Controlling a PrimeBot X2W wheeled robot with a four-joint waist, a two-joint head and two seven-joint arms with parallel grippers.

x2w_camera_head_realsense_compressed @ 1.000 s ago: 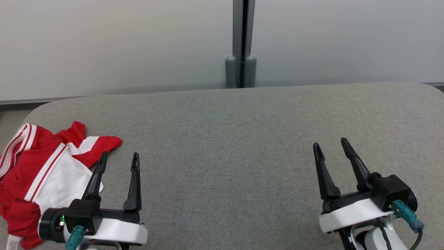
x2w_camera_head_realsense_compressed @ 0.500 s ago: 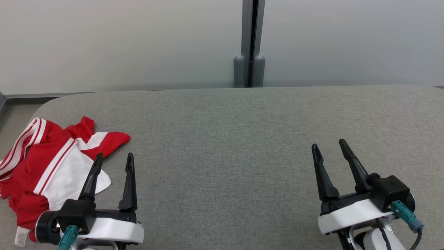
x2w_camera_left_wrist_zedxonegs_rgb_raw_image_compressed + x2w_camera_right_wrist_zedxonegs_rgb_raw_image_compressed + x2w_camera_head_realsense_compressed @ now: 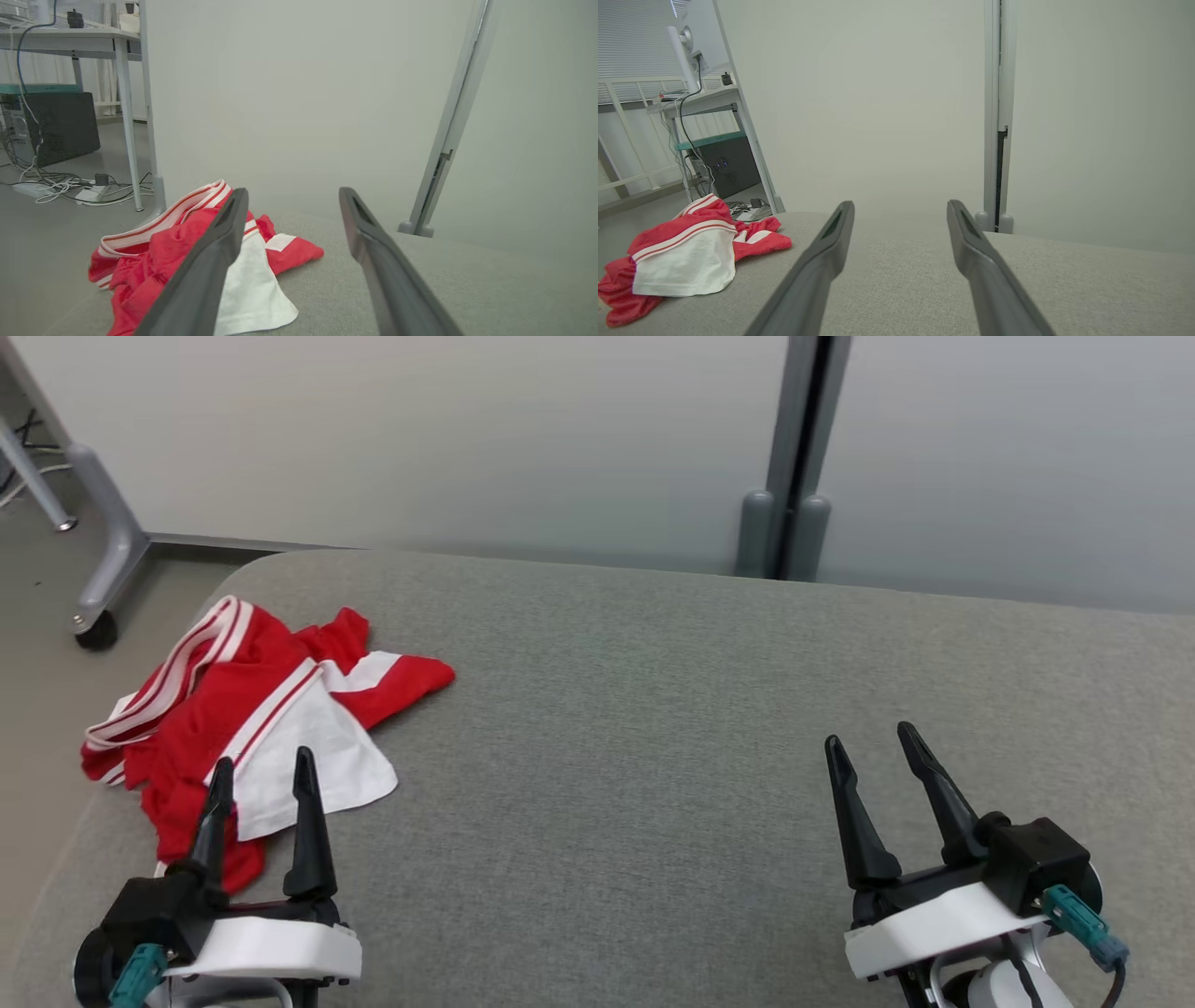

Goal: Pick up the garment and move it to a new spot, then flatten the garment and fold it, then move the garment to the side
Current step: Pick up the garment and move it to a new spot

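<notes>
The garment (image 3: pixel 210 714), red and white and probably a pair of sports shorts, lies crumpled at the far left end of the grey desk (image 3: pixel 653 756), with one edge close to the desk's rounded corner. My left fingers (image 3: pixel 305 821) stand apart with nothing between them, hovering just at the near edge of the heap, and my right fingers (image 3: pixel 851 821) are equally wide and bare, well apart from the cloth over open desk. I judge this thing light, limp and thin: it will sag and trail from wherever I pinch it, and a smooth single layer could slide out of a shallow grip. The striped waistband (image 3: pixel 177 667) looks like the firmest, thickest part, so I would take hold there, or gather a bunched red fold beside it. The loose white panel (image 3: pixel 322 770) nearest me would likely just peel up alone. Nothing here is fragile; the risk is dragging cloth off the edge.
</notes>
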